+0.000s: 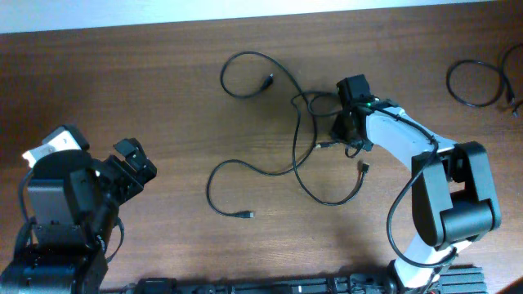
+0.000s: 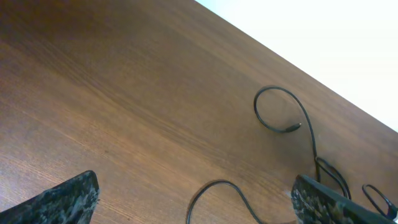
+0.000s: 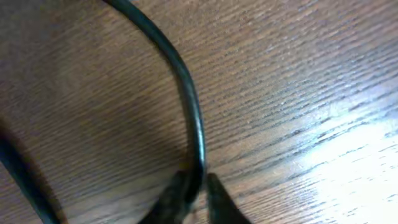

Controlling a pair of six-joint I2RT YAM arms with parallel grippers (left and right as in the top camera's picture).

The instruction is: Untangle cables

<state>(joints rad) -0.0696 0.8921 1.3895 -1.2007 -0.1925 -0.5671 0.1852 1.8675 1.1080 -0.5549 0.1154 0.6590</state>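
At the far left of the overhead view the left arm is sitting high over the table (image 1: 122,73), partly cut off by the bottom edge. The left gripper (image 1: 135,162) is hanging well apart from anything, and its fingers (image 2: 65,200) are showing only as blurred dark tips in the lower corners of the left wrist view, spread wide with nothing between them. Bare wood is lying open all around it, up to the pale strip (image 1: 82,12) running along the table's far edge. Moving toward the middle, the cables (image 1: 296,131) are sprawling in loose loops that are crossing one another. One loop is curling at the top and another is trailing low toward a small plug (image 1: 248,215). Where the strands cross, it is hard to tell which is lying over which. Just to the right, the right gripper (image 1: 347,137) is covering part of the tangle with its body. Its wrist view is showing the tips still apart and closing on one strand (image 3: 198,124) against the wood, and a second blurred strand (image 3: 18,168) is passing at the left. At the far right a spare cable (image 1: 449,82) is lying apart, cut off by the picture's edge.
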